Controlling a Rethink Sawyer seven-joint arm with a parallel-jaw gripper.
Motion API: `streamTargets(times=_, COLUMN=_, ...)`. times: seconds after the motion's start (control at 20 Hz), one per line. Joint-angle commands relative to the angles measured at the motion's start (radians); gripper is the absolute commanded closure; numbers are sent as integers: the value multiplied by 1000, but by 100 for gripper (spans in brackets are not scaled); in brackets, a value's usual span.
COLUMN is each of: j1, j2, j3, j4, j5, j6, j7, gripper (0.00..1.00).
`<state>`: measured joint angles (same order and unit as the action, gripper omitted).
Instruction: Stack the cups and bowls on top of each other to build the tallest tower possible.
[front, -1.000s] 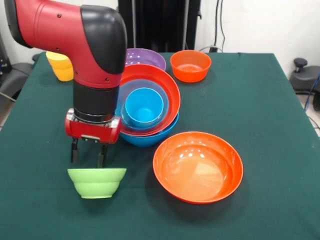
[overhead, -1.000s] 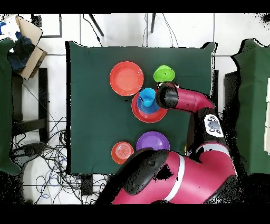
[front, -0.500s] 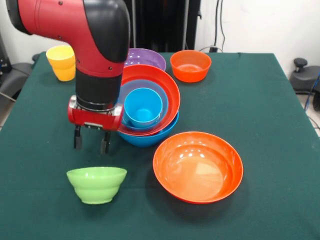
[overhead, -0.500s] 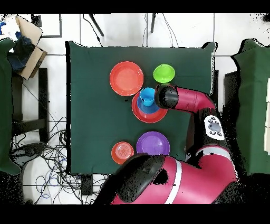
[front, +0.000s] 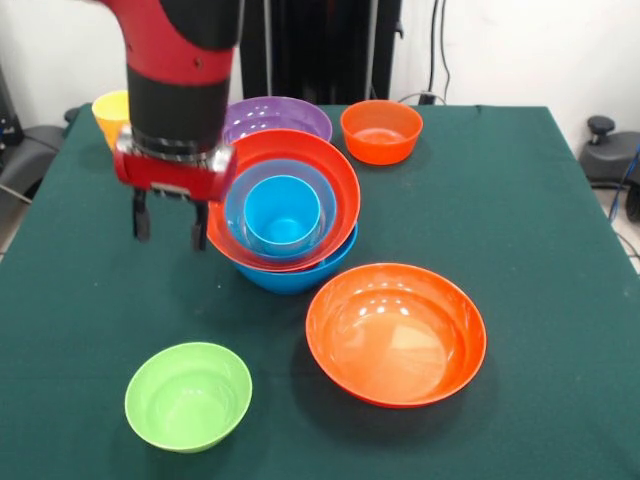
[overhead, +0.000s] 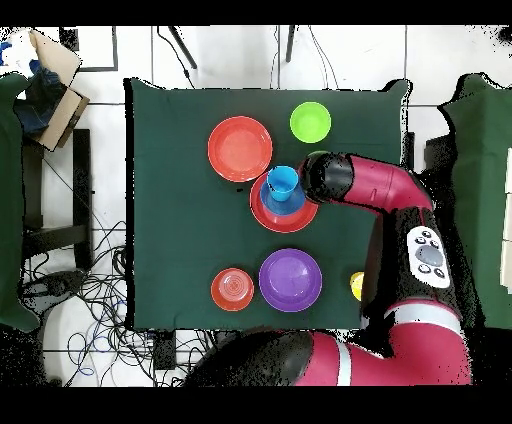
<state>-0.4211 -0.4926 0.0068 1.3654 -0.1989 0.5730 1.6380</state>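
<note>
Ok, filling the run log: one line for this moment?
end effector: open, empty | small ribbed lime green plastic bowl: on table | tower: blue cup topmost

Green table cloth (front: 520, 200), cardboard box (overhead: 52, 68), tangled floor cables (overhead: 95, 290).

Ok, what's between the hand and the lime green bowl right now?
Nothing: in the front view only bare green tablecloth lies between the open, empty hand and the lime green bowl. The tower sits beside the hand.

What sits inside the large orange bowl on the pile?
Inside that large orange bowl nests a medium blue bowl, with a blue cup inside it. A blue bowl shows underneath; anything between them is hidden.
</note>
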Motion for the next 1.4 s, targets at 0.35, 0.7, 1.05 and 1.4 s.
streamTargets(times=0.35, j1=41, j2=62, j3=69, j4=-439, j5=13, j6=501, j7=-31, gripper=0)
streamTargets(times=0.7, j1=10, j2=142, j3=166, j4=-581, j5=29, j6=474, j7=-122, gripper=0)
streamTargets(times=1.05, j1=15, j2=211, j3=182, j4=-670, j5=15, j6=457, j7=-153, gripper=0)
streamTargets(times=1.4, j1=39, j2=279, j3=169, j4=-739, j5=-1, j6=459, j7=-133, gripper=0)
